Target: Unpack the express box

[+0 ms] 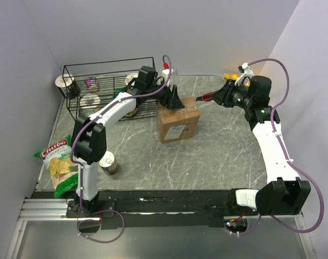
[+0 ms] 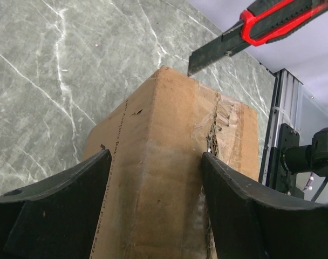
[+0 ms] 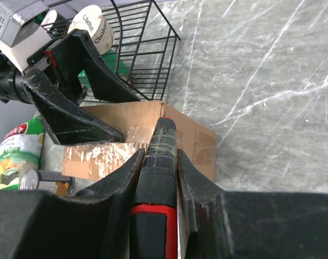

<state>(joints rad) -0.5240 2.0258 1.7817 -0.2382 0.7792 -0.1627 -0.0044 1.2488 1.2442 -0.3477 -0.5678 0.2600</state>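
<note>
Two pincers working: left pincer (image 2: 156, 162) standing wide astride express box (image 1: 178, 123), contact unclear; right pincer (image 3: 159, 155) clamping box cutter (image 3: 163, 135); blade likely needing shallow run along taped seam (image 2: 212, 129).

We see a grey table (image 1: 223, 156) with white veins like marble, a cardboard box (image 1: 177, 127) standing upright near its middle and a black wire basket (image 1: 107, 63) standing at the far left, close to the box. Near the left edge lies a green bag of chips (image 1: 57, 162), with a can (image 1: 108, 162) just beside it.
</note>
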